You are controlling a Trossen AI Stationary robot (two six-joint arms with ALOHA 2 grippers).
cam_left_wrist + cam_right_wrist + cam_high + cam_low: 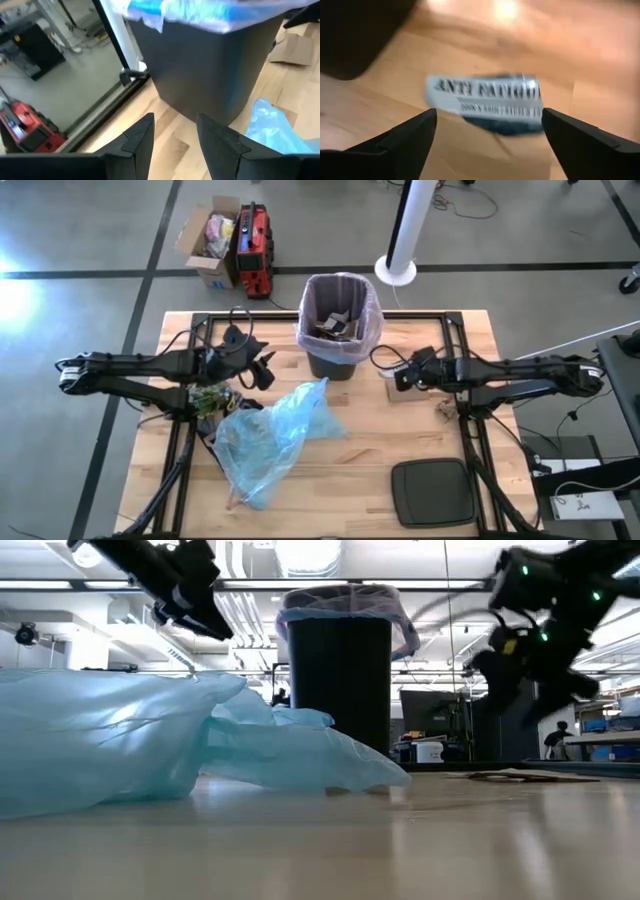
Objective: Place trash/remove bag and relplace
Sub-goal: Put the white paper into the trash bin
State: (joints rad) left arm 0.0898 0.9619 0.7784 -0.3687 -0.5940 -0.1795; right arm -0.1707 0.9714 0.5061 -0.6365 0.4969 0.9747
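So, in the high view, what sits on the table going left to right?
Left gripper → light blue plastic bag → black bin lined with the pink bag → right gripper → flat dark mat near the front edge.

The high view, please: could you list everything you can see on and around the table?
bin: one, dark grey, far middle of the table
bag: one, pale pink-lavender, lining the bin
trash: several brown scraps, inside the bin
blue bag: one, light blue, lying near the left arm
printed label: one, white and dark, under the right gripper
mat: one, black, near right corner
cardboard box: one, floor
red case: one, floor
left gripper: partly open, beside the bin
right gripper: open, above the table
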